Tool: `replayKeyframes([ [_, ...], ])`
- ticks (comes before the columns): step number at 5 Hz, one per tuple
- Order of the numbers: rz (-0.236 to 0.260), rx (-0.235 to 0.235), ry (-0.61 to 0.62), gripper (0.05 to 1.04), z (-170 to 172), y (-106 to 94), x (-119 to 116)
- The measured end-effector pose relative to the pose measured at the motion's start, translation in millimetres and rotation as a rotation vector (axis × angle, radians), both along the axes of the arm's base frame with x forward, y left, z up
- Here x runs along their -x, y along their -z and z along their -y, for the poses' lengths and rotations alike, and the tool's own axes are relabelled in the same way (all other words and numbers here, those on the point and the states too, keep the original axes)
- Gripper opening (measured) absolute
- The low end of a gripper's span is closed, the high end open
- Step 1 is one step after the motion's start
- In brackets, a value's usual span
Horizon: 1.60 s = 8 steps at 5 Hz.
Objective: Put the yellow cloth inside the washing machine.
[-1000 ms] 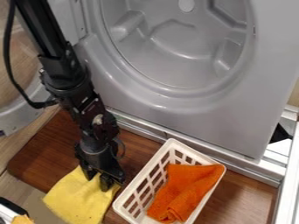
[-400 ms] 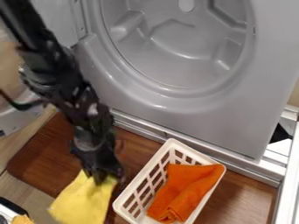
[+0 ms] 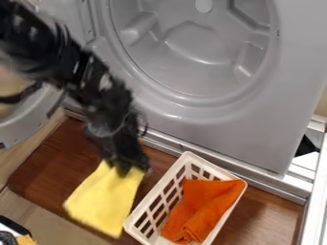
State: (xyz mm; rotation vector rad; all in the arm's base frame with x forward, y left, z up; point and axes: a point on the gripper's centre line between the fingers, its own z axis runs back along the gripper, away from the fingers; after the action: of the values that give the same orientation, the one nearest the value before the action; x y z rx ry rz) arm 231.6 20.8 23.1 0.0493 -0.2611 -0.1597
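Observation:
The black gripper (image 3: 125,168) is at the lower left of the view, left of the basket, shut on the top edge of the yellow cloth (image 3: 105,198). From its fingers the cloth hangs down and spreads over the brown board. The washing machine (image 3: 281,119) stands behind, and its round grey drum opening (image 3: 191,52) faces the camera above and to the right of the gripper. Part of the cloth's upper edge is hidden by the fingers.
A white slatted basket (image 3: 150,197) holding an orange cloth (image 3: 201,208) is just right of the yellow cloth. The machine's open door (image 3: 32,122) is at the left, partly behind the arm. A metal rail (image 3: 313,191) runs along the right edge.
The gripper has closed on the yellow cloth and moved up and slightly right. Cloth and gripper have shifted together, with more of the floor at the lower left uncovered.

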Motion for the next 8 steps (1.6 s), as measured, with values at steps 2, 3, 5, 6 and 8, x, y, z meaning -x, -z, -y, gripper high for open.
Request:
replayKeyframes([
  [2, 0.140, 0.026, 0.095, 0.097, 20, -49.9, -62],
  [3, 0.186, 0.027, 0.137, 0.097, 20, -64.2, -100],
  [5, 0.252, 0.065, 0.153, 0.097, 2, -65.6, -169],
  [6, 0.261, 0.084, 0.180, 0.097, -1, -46.9, -192],
  [8, 0.211, 0.121, 0.279, 0.133, 5, -23.3, -212],
])
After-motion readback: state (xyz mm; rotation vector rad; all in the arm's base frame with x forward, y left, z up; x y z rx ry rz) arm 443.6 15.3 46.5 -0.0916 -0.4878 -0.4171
